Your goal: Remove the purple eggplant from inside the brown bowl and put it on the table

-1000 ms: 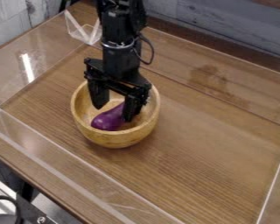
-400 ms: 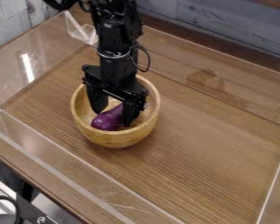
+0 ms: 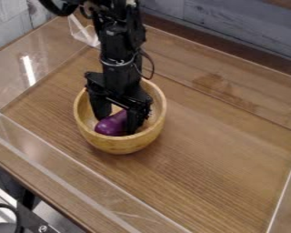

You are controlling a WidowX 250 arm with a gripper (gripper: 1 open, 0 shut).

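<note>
The brown bowl (image 3: 87,133) sits on the table (image 3: 209,173), left of centre. Inside it lies the purple eggplant (image 3: 109,126), partly covered by the arm. My gripper (image 3: 116,116) points straight down into the bowl with its black fingers spread open on either side of the eggplant. One finger stands toward the bowl's left side and the other near its right inner wall. The jaws are not closed on the eggplant.
Clear acrylic walls (image 3: 33,64) run along the table edges, with a low one across the front (image 3: 135,196). A white cable (image 3: 83,33) hangs beside the arm at the upper left. Bare wood lies to the right of the bowl and in front of it.
The gripper has sunk slightly deeper into the bowl around the eggplant, still open. The bowl and eggplant have stayed in place.
</note>
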